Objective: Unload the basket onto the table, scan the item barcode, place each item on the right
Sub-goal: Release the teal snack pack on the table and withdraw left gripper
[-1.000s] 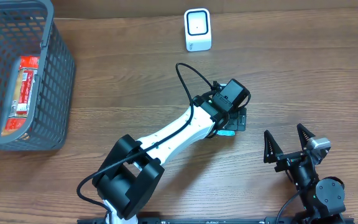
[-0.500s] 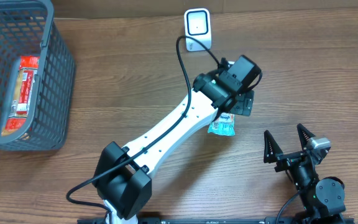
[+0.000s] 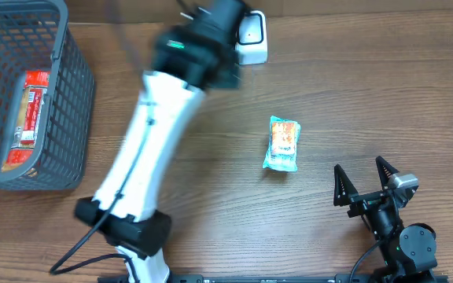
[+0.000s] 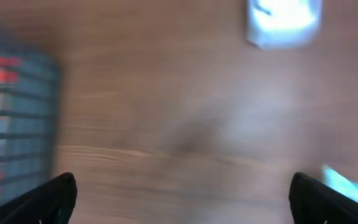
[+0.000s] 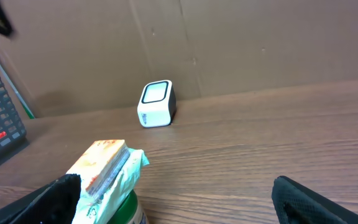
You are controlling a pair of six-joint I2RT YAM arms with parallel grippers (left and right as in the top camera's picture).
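Both tools, the left tool (image 4: 182,193) and the right tool (image 3: 360,174), are standing released and grasping nothing, while the snack packet (image 3: 281,144) is lying on a green can right of centre, well apart from the far scanner (image 3: 252,37), so the scan is seemingly remaining undone.

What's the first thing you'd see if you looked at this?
The big white left arm, blurry, stretches up the table toward the small white scanner at the far edge. A snack packet lies on a can in the middle, and a grey basket at the left holds a red packet.
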